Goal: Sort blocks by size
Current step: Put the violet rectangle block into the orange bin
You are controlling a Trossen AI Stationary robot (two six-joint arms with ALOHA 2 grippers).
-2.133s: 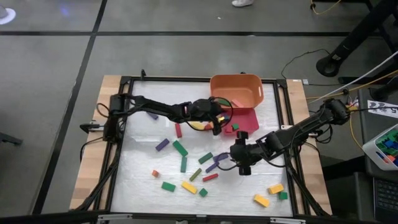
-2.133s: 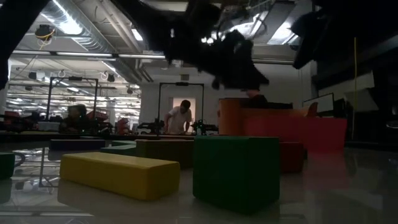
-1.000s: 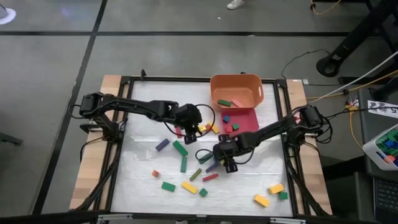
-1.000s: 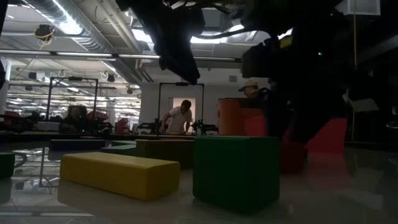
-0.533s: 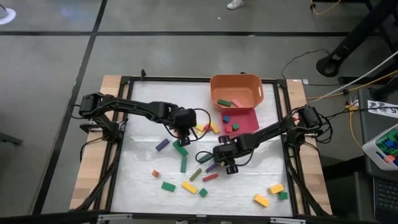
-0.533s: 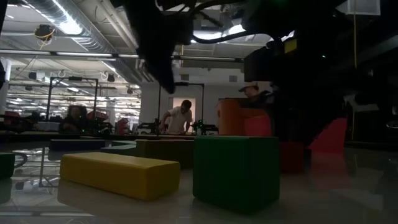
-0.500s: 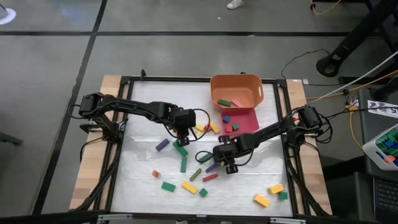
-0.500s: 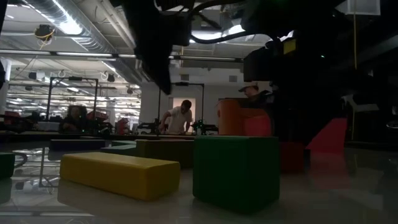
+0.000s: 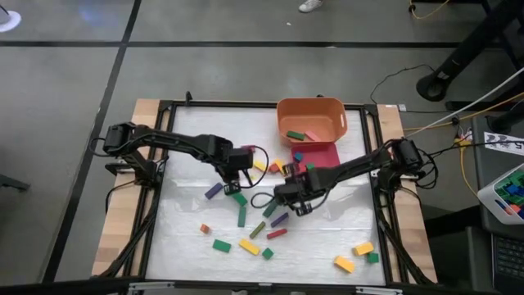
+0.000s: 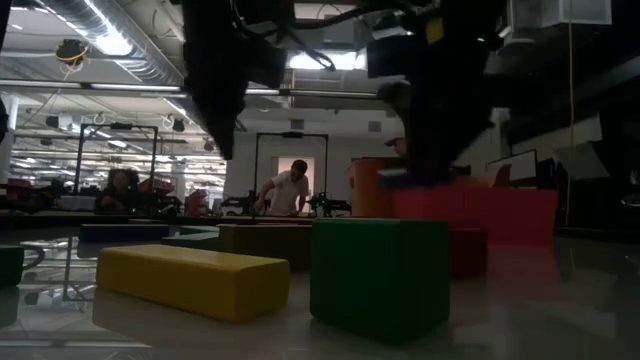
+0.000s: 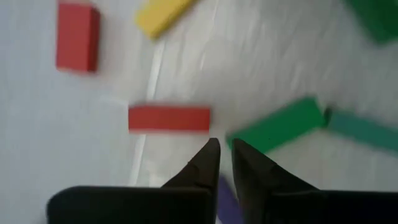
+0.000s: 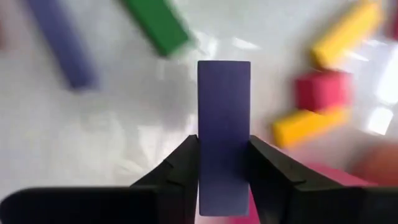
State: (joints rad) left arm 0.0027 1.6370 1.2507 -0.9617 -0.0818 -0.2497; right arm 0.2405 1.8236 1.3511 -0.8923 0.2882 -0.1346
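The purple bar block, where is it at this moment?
The purple bar block sits clamped between the right gripper fingers, near the table's middle in the high view, just short of the pink-red tray.

The high view looks straight down on the whole white table (image 9: 188,238); the low view skims its surface; both wrist cameras hover close above the same surface.

table top (image 9: 196,238): white, smooth, glossy, mirrors blocks | table edge (image 9: 123,229): pale bare wood | purple bar (image 12: 224,134): matt painted | orange bin (image 9: 311,111): smooth plastic | right gripper fingers (image 12: 180,171): dark matt plastic
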